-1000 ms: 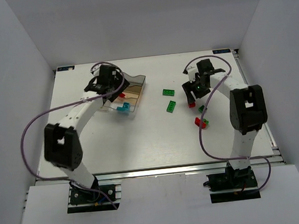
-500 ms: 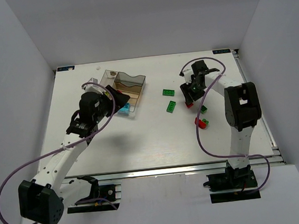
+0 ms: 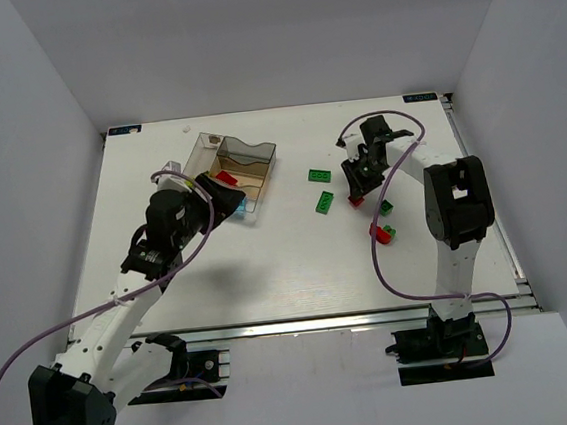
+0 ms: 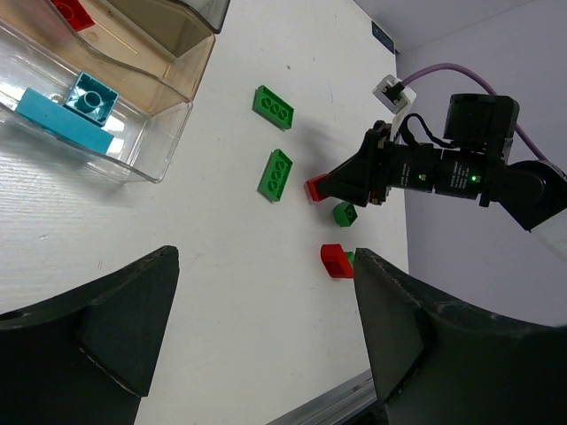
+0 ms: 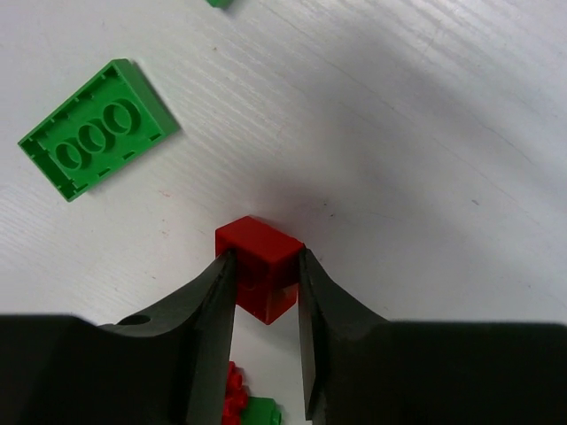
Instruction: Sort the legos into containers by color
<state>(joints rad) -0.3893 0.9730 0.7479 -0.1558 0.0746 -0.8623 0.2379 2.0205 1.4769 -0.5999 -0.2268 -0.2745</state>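
My right gripper (image 3: 360,191) is shut on a small red brick (image 5: 261,264) that rests on the table; the brick also shows in the left wrist view (image 4: 316,188). Two flat green bricks (image 3: 319,176) (image 3: 325,202) lie to its left. A small green brick (image 3: 385,206) and a red brick (image 3: 376,231) joined to a green one lie nearer me. The clear tray (image 3: 261,155) holds a red brick (image 3: 225,178) and a light blue brick (image 4: 75,104). My left gripper (image 3: 224,204) is open and empty, above the tray's near edge.
The tray's clear front wall (image 4: 168,133) stands just ahead of my left fingers. A purple cable loops from each arm over the table. The table's right edge lies well to the right of the small bricks.
My left arm has pulled back from over the tray toward the near left, leaving the blue brick in it. My right gripper has stayed at the red brick.
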